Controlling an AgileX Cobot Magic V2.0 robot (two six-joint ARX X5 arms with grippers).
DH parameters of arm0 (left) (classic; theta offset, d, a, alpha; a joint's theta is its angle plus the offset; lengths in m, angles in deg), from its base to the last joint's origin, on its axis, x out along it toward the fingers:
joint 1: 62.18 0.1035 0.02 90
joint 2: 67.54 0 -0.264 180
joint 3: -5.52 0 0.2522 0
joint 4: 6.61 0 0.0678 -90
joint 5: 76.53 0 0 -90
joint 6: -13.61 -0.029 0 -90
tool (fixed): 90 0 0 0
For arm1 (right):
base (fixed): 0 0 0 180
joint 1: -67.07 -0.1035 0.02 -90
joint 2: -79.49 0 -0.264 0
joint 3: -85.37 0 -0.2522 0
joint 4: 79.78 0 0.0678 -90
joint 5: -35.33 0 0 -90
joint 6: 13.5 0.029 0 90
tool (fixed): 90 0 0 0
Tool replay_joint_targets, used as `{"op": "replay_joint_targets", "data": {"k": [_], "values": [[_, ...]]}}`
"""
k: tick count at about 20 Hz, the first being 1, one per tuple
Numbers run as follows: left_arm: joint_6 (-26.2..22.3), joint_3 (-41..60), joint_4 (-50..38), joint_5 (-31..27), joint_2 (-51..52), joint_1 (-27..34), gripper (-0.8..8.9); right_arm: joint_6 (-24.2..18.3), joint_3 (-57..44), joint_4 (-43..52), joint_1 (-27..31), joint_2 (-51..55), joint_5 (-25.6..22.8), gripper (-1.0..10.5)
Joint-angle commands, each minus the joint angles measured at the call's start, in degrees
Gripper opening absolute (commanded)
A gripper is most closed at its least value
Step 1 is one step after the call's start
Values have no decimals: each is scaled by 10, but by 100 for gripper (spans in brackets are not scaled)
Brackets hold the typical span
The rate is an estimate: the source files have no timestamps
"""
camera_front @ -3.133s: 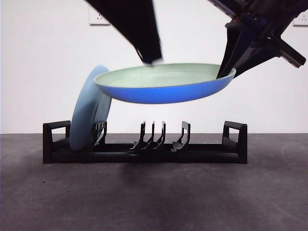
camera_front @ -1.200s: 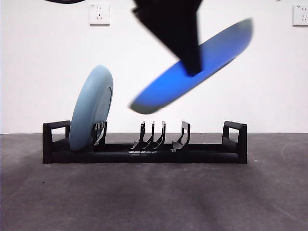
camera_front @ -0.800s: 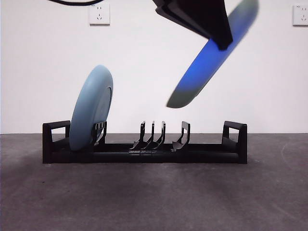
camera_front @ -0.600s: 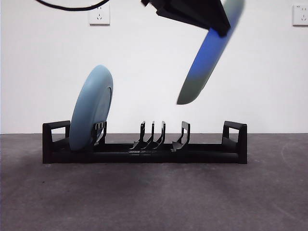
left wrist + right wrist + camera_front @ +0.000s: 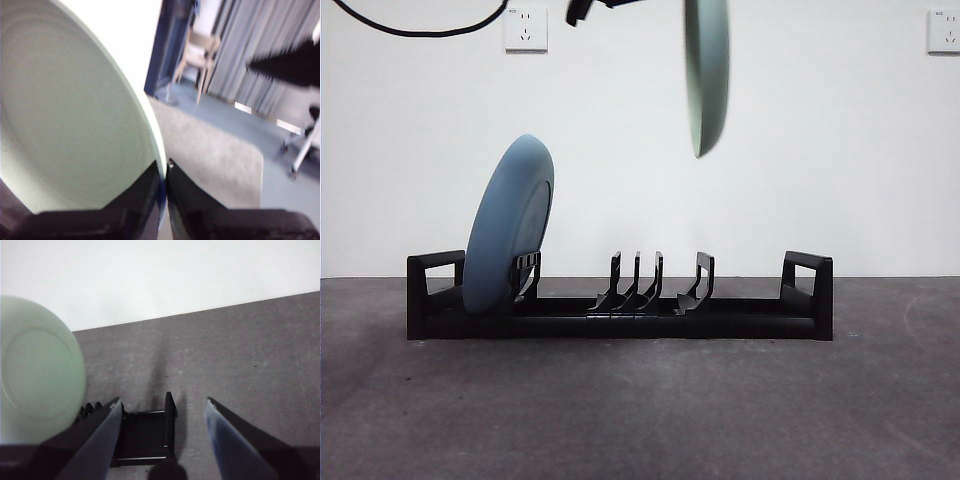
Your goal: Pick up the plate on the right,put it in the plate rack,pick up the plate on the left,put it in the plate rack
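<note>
Left gripper (image 5: 165, 167): jaws nearly together, pinched on the rim of the green plate (image 5: 70, 125), one jaw on the pale green inner face, the other behind the rim, where a thin blue edge shows. Front view: this plate (image 5: 707, 70) hangs edge-on and close to vertical, high in the frame at about 12 o'clock, well above the plate rack (image 5: 620, 300) and touching nothing below; its lower rim hangs over the divider prongs (image 5: 640, 282) toward the rack's 3 o'clock half. The gripper itself is cut off by the top edge there; only a dark scrap shows beside the plate's upper part. Right gripper (image 5: 162, 412): jaws spread wide, nothing between them, looking down on one end of the rack (image 5: 145, 432) with its loop handle (image 5: 170, 417); the green plate (image 5: 40, 382) appears face-on beyond one jaw, apart from it. Front view: light blue plate (image 5: 510, 225) stands in the rack at its 9 o'clock end, tilted, upper rim leaning toward 1 o'clock, resting against a prong just inside the end handle (image 5: 435, 275). The rack sits flat on the dark grey table (image 5: 640, 410). White wall (image 5: 840, 170) behind, with a socket (image 5: 525, 28) at 11 o'clock and a black cable (image 5: 420, 28) looping beside it.
</note>
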Motion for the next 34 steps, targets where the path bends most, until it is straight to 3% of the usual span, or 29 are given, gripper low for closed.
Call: {"op": "replay_joint_targets", "data": {"k": [1,13,17,22,34], "values": [[45,-4,-9,8,-13,19,-9,-4,-1,2,0,0,-2,280],[40,-81,42,17,-98,36,-9,-4,-1,0,0,0,3,280],[40,-82,47,-13,-120,36,-9,-4,-1,-5,0,0,3,280],[38,-82,55,-12,-148,36,-9,-4,-1,-12,0,0,3,280],[-19,-82,107,-14,-185,24,-8,-4,-1,-28,0,0,3,280]]}}
